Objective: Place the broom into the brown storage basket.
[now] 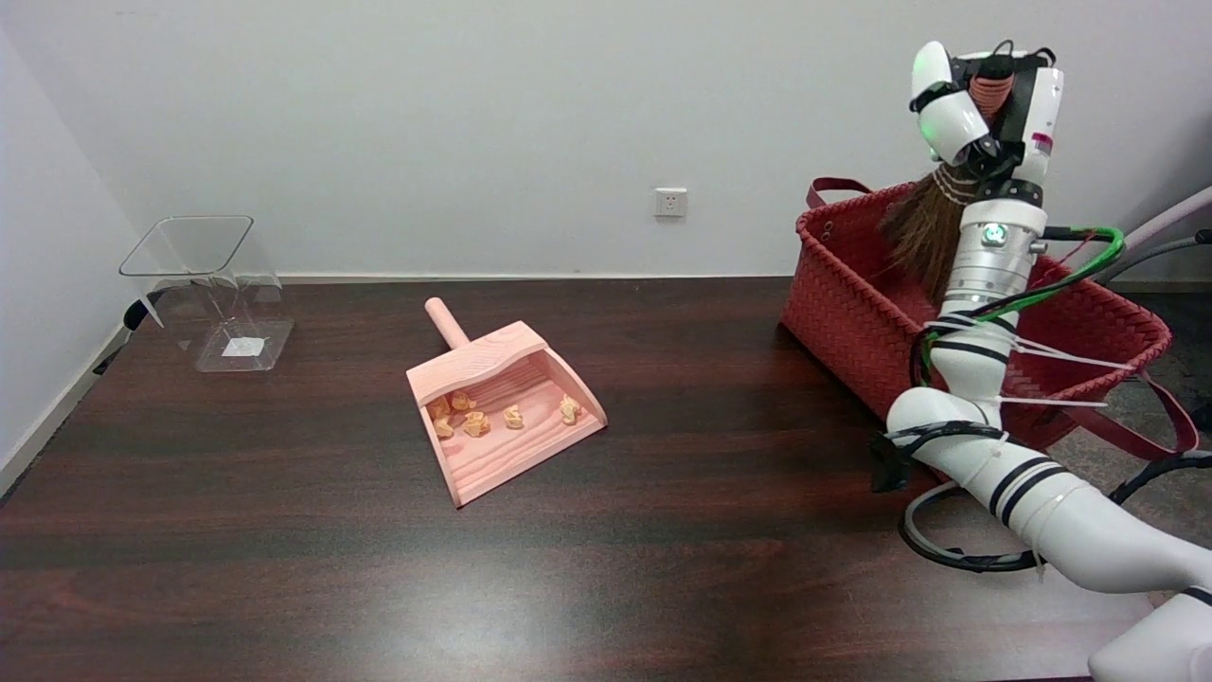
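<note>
The broom [933, 232] is mostly hidden: only its brown bristles show, fanning down and to the left from a bound neck, and the handle is covered by the right hand [985, 104]. The tips of the bristles hang over the open top of the basket [852, 303], about level with its far rim; whether they touch anything inside cannot be told, since the forearm blocks that part. The basket, a woven reddish-brown one with strap handles, stands at the right end of the bench [284, 530], and its near right corner is covered by the arm and its cables. The arm itself is cut off at the lower right edge.

The right hand is raised high above the basket, with the forearm nearly upright and the elbow bent low near the bench's right edge. The hand's fingers are wrapped around the top of the broom, gripping it just above the bound neck, and a ribbed orange part shows between them.

Well apart to the left, a pink wooden dustpan [507, 403] lies near the middle of the bench with several small crumpled scraps [476, 421] in it. A clear plastic bin [213, 294] stands at the far left, and a wall socket [669, 202] sits on the wall behind.
</note>
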